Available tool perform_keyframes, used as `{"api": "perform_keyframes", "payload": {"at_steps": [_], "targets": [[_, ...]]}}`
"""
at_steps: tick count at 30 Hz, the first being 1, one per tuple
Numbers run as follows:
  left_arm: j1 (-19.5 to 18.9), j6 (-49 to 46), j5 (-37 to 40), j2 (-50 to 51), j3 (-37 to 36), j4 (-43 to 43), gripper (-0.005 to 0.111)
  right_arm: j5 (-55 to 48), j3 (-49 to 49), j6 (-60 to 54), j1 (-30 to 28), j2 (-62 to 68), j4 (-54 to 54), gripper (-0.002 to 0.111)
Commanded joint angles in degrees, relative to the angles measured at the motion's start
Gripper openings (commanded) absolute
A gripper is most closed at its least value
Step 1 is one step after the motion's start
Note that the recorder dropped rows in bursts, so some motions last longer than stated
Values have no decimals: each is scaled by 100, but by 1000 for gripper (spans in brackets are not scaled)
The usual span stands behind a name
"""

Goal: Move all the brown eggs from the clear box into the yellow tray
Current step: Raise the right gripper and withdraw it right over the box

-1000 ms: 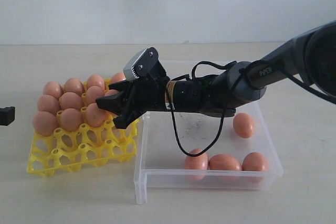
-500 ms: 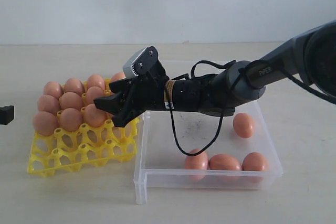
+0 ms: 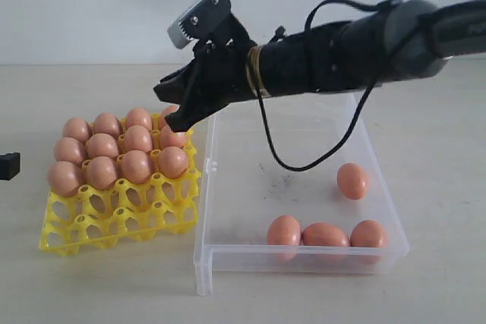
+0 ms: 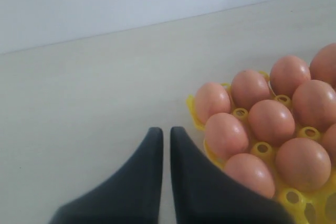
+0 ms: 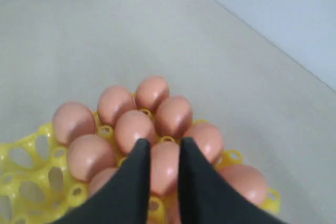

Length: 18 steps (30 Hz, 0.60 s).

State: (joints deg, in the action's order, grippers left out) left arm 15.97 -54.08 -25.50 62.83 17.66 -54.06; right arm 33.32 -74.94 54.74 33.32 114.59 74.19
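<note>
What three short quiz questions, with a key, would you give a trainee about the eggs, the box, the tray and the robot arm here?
1. How many smooth orange-brown oval eggs lie in the shallow transparent plastic box?
2. True or false: every cup of the bright yellow plastic egg tray holds an egg.
3. Where is the right end effector? A: in the air above the tray's side next to the box. B: down inside the box. C: resting on the table.
Key: 1: four. 2: false, the cups nearest the camera are empty. 3: A.
</note>
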Motion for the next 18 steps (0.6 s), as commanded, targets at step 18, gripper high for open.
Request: {"api": "perform_keyframes", "payload": {"at_steps": [18], "targets": [[-11, 55, 29, -45, -25, -6, 4, -7682, 1197, -1552, -417, -1792, 53, 0]]}}
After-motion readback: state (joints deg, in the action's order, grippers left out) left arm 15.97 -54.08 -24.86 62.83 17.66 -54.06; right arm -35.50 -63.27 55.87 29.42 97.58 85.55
